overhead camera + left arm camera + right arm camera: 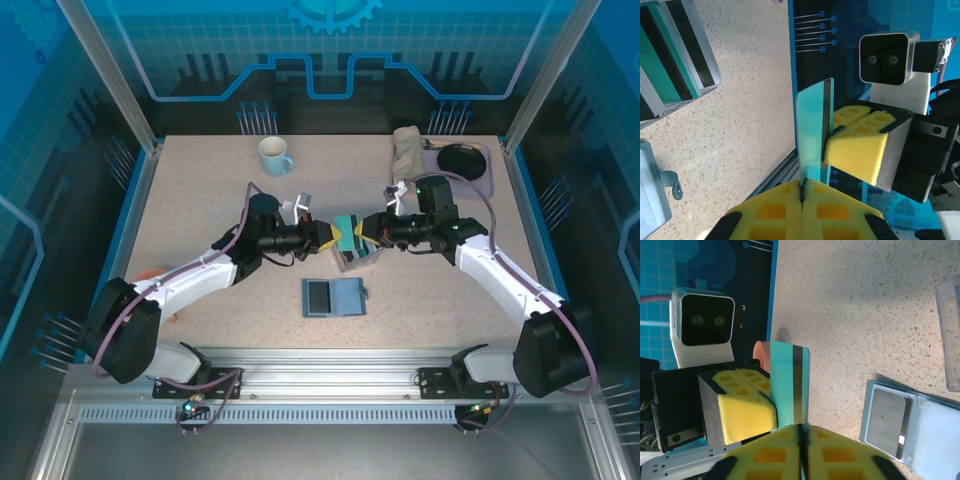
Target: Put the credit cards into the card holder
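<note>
A teal credit card [346, 232] with a dark stripe hangs above the table's middle, pinched from both sides. My left gripper [334, 237] is shut on one edge of it [815, 130], jaws tight together [802, 192]. From the other side my right gripper [361, 233] is shut on the opposite edge [787, 385], its jaws [802, 432] nearly touching. More credit cards [675, 55] stand in a pale rack just below. The blue card holder [335, 297] lies open and flat on the table, nearer the arms' bases [910, 422].
A pale blue mug [275, 155] stands at the back left. A purple tray [480, 175] with a black dish sits at the back right, a folded cloth [405, 150] beside it. An orange object [760, 352] lies under my left arm.
</note>
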### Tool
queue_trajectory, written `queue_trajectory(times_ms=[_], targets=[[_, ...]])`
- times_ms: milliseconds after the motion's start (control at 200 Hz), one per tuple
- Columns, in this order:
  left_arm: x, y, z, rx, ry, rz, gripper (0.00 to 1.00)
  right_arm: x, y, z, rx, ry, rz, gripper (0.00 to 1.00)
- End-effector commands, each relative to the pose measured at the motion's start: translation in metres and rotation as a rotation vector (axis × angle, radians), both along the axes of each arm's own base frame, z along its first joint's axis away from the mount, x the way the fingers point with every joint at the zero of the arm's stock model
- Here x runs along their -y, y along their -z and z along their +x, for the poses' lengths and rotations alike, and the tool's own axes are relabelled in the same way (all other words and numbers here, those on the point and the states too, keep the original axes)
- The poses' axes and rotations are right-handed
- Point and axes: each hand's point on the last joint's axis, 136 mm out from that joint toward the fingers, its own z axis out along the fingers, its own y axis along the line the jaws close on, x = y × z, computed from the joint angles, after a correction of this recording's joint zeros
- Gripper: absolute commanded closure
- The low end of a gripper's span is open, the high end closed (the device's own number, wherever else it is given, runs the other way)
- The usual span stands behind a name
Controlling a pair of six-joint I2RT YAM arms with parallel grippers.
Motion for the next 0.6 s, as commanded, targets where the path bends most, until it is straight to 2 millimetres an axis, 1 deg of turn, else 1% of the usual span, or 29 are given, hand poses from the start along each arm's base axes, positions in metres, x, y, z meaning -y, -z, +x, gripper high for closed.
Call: queue_trajectory(times_ms=[0, 50, 120, 165, 245, 290, 295, 355, 385, 440, 510, 595], targets=[[-0.001, -0.007, -0.01, 0.033, 0.023, 0.004, 1.0, 0.002, 0.018, -0.005, -0.03, -0.011, -0.038, 0.78], [-0.004, 0.001, -0.011, 0.019, 0.018, 0.032, 1.0, 0.008, 0.029, -0.007, -0.046, 0.012, -0.094, 0.73], [-0.011, 0.02, -0.016, -0.01, 0.004, 0.101, 1.0, 0.019, 0.047, -0.012, -0.061, 0.036, -0.206, 0.64], [-0.019, 0.039, -0.021, -0.042, -0.009, 0.17, 1.0, 0.027, 0.062, -0.018, -0.077, 0.046, -0.297, 0.57], [-0.029, 0.067, -0.034, -0.082, -0.016, 0.249, 1.0, 0.037, 0.089, -0.027, -0.098, 0.059, -0.446, 0.51], [-0.035, 0.083, -0.041, -0.104, -0.025, 0.287, 1.0, 0.038, 0.103, -0.034, -0.112, 0.054, -0.51, 0.46], [-0.035, 0.084, -0.041, -0.105, -0.027, 0.289, 1.0, 0.039, 0.106, -0.035, -0.115, 0.053, -0.522, 0.44], [-0.04, 0.102, -0.05, -0.123, -0.035, 0.321, 1.0, 0.038, 0.122, -0.042, -0.124, 0.039, -0.598, 0.38], [-0.041, 0.108, -0.053, -0.131, -0.039, 0.334, 1.0, 0.041, 0.129, -0.044, -0.126, 0.039, -0.649, 0.36], [-0.044, 0.12, -0.058, -0.14, -0.044, 0.362, 1.0, 0.038, 0.14, -0.05, -0.117, 0.017, -0.721, 0.31], [-0.047, 0.132, -0.064, -0.15, -0.05, 0.395, 1.0, 0.031, 0.152, -0.056, -0.127, -0.019, -0.768, 0.29], [-0.047, 0.14, -0.067, -0.154, -0.047, 0.405, 1.0, 0.026, 0.165, -0.06, -0.142, -0.043, -0.824, 0.28]])
